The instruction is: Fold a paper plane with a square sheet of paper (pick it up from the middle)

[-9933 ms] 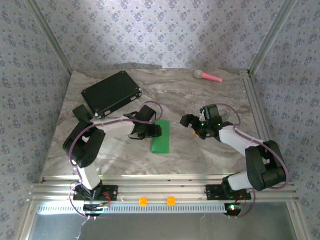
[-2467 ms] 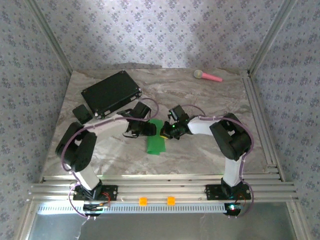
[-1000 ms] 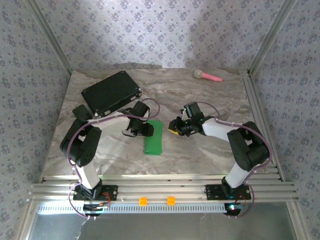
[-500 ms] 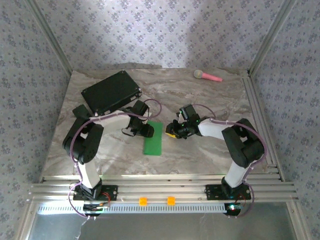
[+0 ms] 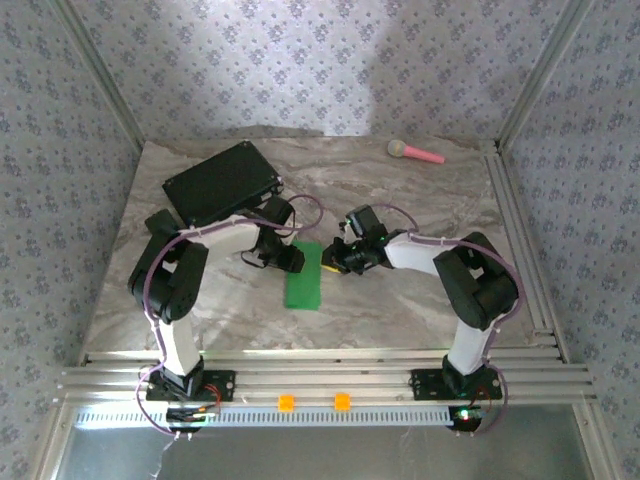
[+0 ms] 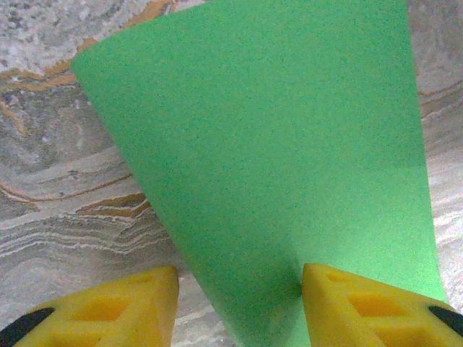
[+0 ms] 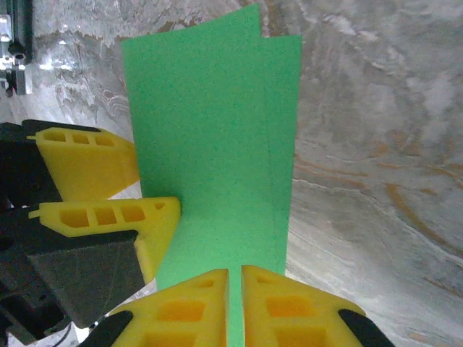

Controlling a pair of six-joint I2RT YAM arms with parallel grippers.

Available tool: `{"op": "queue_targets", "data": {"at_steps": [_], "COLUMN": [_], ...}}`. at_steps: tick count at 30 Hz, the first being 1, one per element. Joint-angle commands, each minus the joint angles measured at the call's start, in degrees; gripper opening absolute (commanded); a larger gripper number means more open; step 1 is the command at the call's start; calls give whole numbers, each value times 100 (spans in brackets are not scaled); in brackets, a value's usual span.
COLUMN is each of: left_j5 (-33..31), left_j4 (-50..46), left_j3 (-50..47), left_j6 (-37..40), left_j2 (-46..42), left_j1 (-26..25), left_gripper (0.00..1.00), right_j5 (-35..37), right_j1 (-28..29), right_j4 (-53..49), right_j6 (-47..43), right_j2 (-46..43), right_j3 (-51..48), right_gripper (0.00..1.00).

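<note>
Green sheet of paper (image 5: 303, 275) is lying flat on the marble tabletop (image 5: 400, 310), doubled into a long narrow strip. It sits on the near side of the black case (image 5: 222, 183), off that case's right-hand near corner, with both arms closing in on its far end.

In the right wrist view you can see two layers, the top one not quite covering the one beneath, so a thin band of the lower layer shows along one long side.

The left tool (image 5: 292, 257) is between the case and the paper, right at the strip's left edge. Its yellow fingers (image 6: 108, 307) are partly open, the paper runs up between them, and one finger touches the paper's edge.

The right tool (image 5: 337, 260) is on the paper's other side, farther from the case. Its fingers (image 7: 181, 307) are pressed together with only a slit left, tips down at the paper. Whether a layer is nipped in there, I can't tell.

Well beyond the case's right end, at the back edge of the tabletop, lies a pink-handled toy (image 5: 415, 152).
</note>
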Motion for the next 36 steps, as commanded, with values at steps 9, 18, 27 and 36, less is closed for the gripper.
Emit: {"op": "queue_targets", "data": {"at_steps": [9, 18, 27, 36], "left_j5": [331, 314, 641, 511], "left_j4": [-300, -111, 659, 1273], "left_j3": [210, 111, -255, -351], "left_j6": [473, 204, -1452, -2503], "left_j2": [237, 81, -659, -1148], "left_j1": [7, 6, -16, -494], "left_gripper": [49, 52, 63, 65], "right_j5": [60, 620, 853, 1046], "right_j1": [160, 377, 47, -799], "right_j4": [-84, -1321, -2040, -3034], "right_j6": [141, -145, -1360, -3229], "right_j2": [599, 1192, 715, 297], "right_j3": [522, 1084, 545, 227], "right_gripper": [10, 5, 3, 5]}}
